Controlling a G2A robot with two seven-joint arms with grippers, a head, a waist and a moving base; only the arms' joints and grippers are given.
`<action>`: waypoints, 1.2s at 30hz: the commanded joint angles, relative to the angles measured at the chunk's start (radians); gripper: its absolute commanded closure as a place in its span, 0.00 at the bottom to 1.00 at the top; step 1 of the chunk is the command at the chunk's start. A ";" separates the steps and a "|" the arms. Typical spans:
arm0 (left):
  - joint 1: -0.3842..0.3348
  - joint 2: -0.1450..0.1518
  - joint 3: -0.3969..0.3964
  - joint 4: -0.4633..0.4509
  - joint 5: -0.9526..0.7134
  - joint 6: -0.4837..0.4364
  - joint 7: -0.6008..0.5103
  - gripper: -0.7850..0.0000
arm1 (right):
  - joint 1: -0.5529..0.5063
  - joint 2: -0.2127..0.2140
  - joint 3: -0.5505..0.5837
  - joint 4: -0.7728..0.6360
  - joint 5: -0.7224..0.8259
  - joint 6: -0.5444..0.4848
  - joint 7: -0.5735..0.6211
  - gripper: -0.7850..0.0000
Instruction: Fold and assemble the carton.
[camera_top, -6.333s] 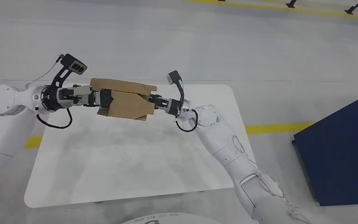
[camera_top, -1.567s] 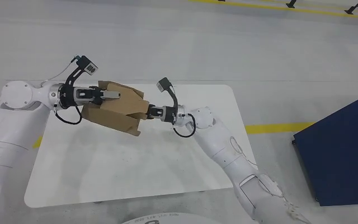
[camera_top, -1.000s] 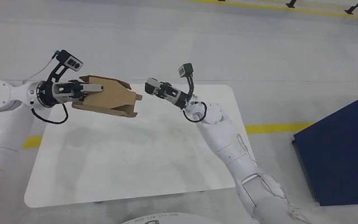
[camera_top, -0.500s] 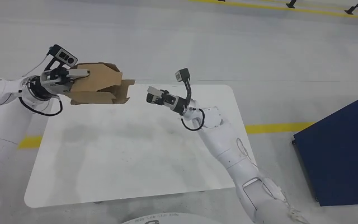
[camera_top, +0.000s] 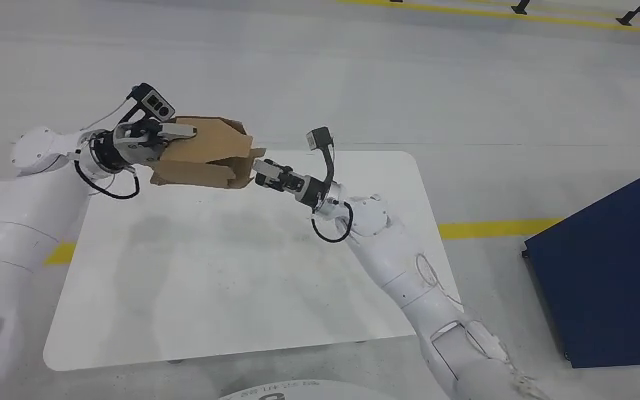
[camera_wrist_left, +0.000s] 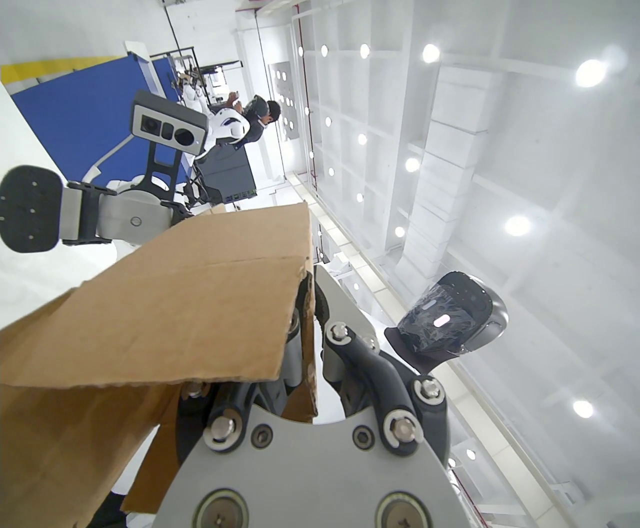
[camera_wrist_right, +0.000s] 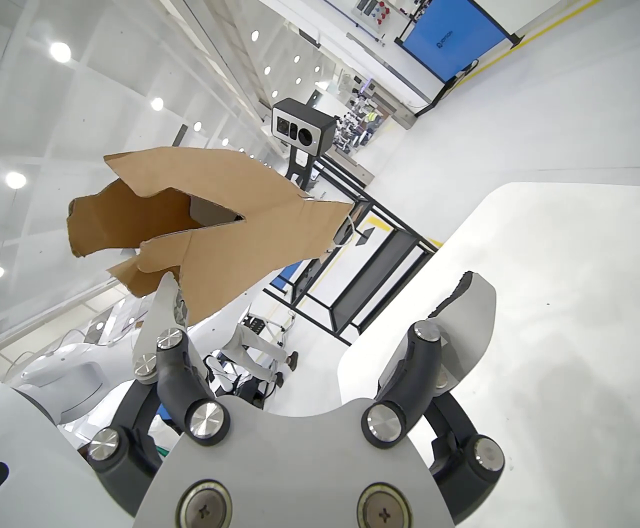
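The brown carton (camera_top: 205, 152) is held in the air over the table's far left corner, partly opened, with loose flaps at its right end. My left gripper (camera_top: 182, 131) is shut on one of its walls; the left wrist view shows the fingers (camera_wrist_left: 307, 300) clamped on the cardboard edge of the carton (camera_wrist_left: 175, 310). My right gripper (camera_top: 262, 173) hovers open just right of the carton's flaps. In the right wrist view the carton (camera_wrist_right: 220, 225) hangs ahead of the open right gripper (camera_wrist_right: 320, 300), with one finger (camera_wrist_right: 165, 300) right by the lowest flap.
The white table (camera_top: 250, 270) lies bare below both arms. A blue panel (camera_top: 600, 270) stands on the floor far to the right. A yellow floor line runs behind the table.
My left arm has carried the carton to the right, toward the right gripper. The right gripper has barely moved; the gap between them has closed.
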 joint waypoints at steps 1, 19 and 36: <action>-0.011 -0.009 0.017 0.012 -0.001 -0.002 0.000 1.00 | -0.004 0.001 0.002 -0.004 0.000 -0.004 0.002 0.00; -0.060 -0.067 0.104 0.063 -0.016 -0.004 0.000 1.00 | -0.029 0.003 0.001 -0.036 -0.027 -0.015 0.005 0.00; -0.076 -0.084 0.128 0.088 0.006 -0.018 0.000 1.00 | -0.041 0.000 -0.009 -0.051 -0.102 -0.019 -0.063 0.00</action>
